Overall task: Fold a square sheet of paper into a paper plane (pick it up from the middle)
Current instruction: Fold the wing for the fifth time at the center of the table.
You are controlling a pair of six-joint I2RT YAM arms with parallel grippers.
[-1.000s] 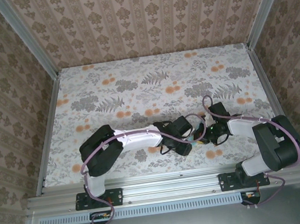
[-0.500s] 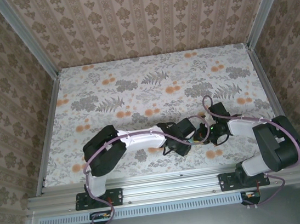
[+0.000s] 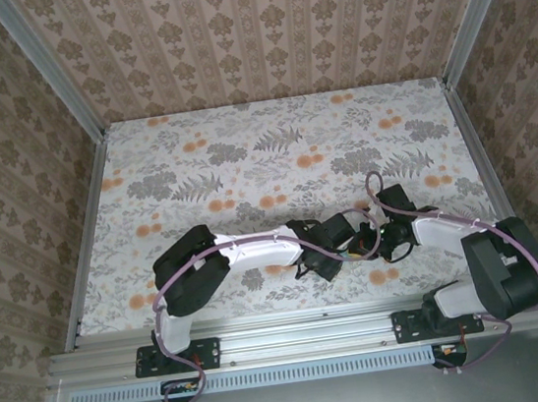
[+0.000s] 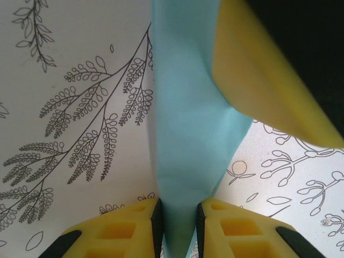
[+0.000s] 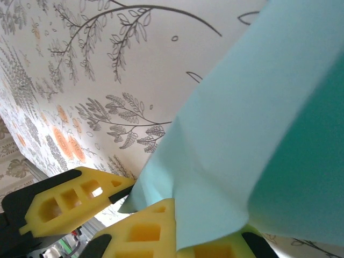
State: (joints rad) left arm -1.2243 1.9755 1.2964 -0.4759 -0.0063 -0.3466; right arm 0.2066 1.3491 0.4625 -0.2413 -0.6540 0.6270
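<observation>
Top of the paper plane (image 4: 188, 134) cut off at the edge, lower end hidden between left end effector (image 4: 178, 215) pads.

The left arm (image 3: 255, 247) had pushed further right — its elbow block slid a little to the right above the tabletop (image 3: 243, 155). The left gripper (image 3: 352, 243) closed the small gap to the right gripper (image 3: 374, 242) until the two sat just beside each other. Its jaws had drawn in and stood close on either side of the paper plane (image 4: 185, 134). The right arm (image 3: 441, 228) had shifted too — its big upper block sank toward the near edge, and the forearm sloped more steeply toward it.
</observation>
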